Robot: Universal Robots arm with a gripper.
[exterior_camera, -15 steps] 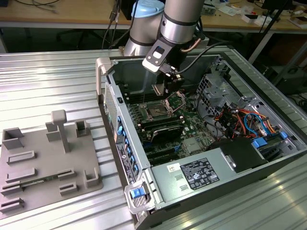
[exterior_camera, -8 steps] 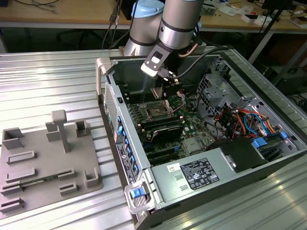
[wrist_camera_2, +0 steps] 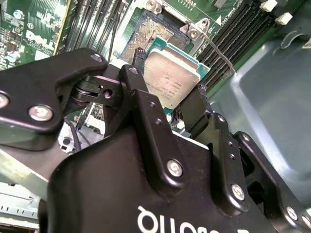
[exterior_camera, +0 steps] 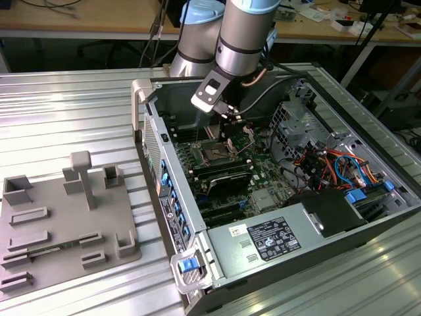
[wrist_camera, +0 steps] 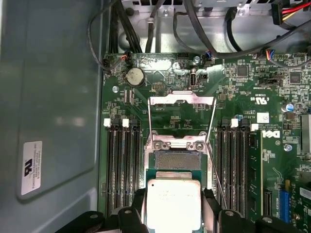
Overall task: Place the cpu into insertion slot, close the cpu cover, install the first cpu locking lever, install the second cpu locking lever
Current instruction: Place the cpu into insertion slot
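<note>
My gripper (wrist_camera: pixel 173 216) is shut on the cpu (wrist_camera: pixel 173 204), a silver-topped square chip on a green edge, held by two opposite sides between black fingers (wrist_camera_2: pixel 138 85). The cpu (wrist_camera_2: pixel 171 77) hangs a little above the board, partly over one edge of the insertion slot (wrist_camera: pixel 177 160), whose dull gold contact field lies bare. The cpu cover (wrist_camera: pixel 181 99) stands swung open beyond the slot, on its hinge. A thin wire locking lever (wrist_camera: pixel 214 165) is raised beside the slot. In the exterior view the gripper (exterior_camera: pixel 227 113) hovers inside the open computer case, above the insertion slot (exterior_camera: pixel 216 155).
Long black memory slots (wrist_camera: pixel 121 170) flank the socket on both sides. Cables (exterior_camera: pixel 329 161) and a power supply (exterior_camera: pixel 270 237) fill the case at the exterior view's right. The case wall (wrist_camera: pixel 48 97) rises close by. A grey fixture tray (exterior_camera: pixel 59 224) lies on the exterior view's left.
</note>
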